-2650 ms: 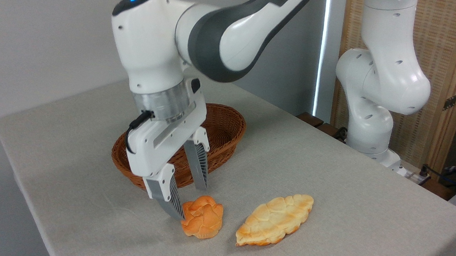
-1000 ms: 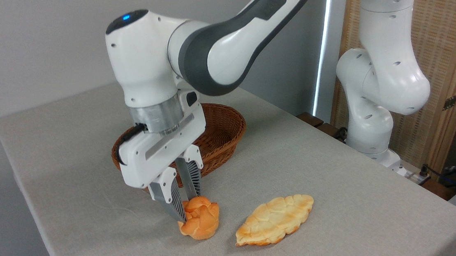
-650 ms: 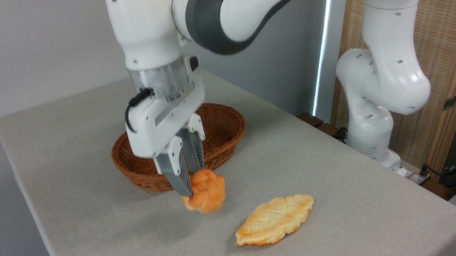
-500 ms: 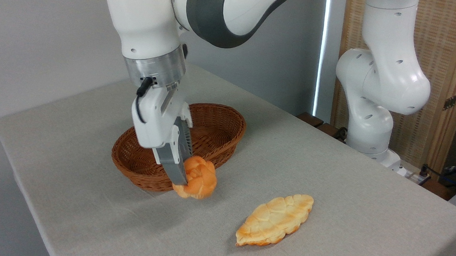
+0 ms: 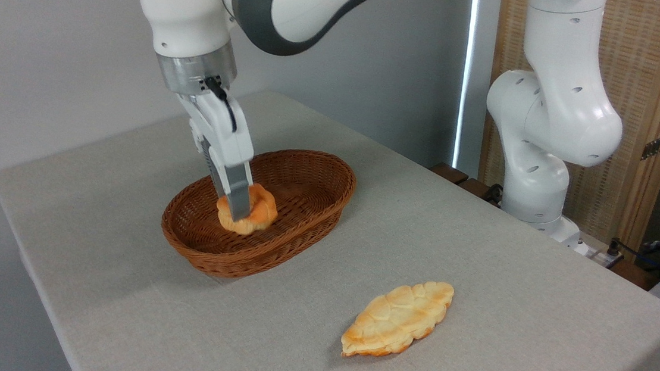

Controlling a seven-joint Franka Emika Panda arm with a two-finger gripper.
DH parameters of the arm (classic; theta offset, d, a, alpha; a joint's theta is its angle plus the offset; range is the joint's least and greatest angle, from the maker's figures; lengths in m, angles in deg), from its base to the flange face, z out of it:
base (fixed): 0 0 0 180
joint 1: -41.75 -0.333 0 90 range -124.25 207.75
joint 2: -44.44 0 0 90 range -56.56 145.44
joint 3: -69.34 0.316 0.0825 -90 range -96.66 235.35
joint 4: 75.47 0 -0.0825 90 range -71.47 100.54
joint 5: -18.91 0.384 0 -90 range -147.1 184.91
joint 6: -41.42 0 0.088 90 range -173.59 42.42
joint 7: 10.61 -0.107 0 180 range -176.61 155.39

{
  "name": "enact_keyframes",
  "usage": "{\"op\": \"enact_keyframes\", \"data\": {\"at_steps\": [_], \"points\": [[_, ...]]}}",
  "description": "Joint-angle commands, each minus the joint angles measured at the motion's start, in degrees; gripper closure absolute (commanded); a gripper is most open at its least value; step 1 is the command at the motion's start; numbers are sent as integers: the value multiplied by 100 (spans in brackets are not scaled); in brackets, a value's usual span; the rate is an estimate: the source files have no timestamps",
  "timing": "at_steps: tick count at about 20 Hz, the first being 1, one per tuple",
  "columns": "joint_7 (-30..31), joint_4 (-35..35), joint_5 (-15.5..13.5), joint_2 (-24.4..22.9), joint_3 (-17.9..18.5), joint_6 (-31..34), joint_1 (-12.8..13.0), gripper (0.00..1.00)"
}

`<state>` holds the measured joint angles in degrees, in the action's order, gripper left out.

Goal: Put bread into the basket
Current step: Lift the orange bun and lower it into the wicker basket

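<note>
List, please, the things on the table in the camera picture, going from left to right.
basket → bread, held inside it by the end effector → flat leaf-shaped bread → white robot base at the table's far right.

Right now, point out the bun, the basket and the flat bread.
bun (image 5: pixel 256 212): fixed camera, its right side beside the finger.
basket (image 5: pixel 301 237): fixed camera, front outer wall.
flat bread (image 5: pixel 397 318): fixed camera, top centre.

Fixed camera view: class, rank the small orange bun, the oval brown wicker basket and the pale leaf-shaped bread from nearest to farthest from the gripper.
1. Small orange bun: between the fingers of the gripper, over the basket's inside.
2. Oval brown wicker basket: directly around and below the gripper.
3. Pale leaf-shaped bread: on the table, to the lower right, well outside the basket.
</note>
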<state>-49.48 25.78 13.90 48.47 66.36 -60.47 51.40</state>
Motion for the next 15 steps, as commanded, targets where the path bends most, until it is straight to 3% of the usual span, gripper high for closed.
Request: {"op": "enact_keyframes", "data": {"at_steps": [1, 10, 15], "points": [[618, -70, -176, 19, -176, 55, -25, 0], [618, -79, -123, 55, -220, 28, -25, 0], [548, -271, -97, 28, -10, 11, -104, 0]]}}
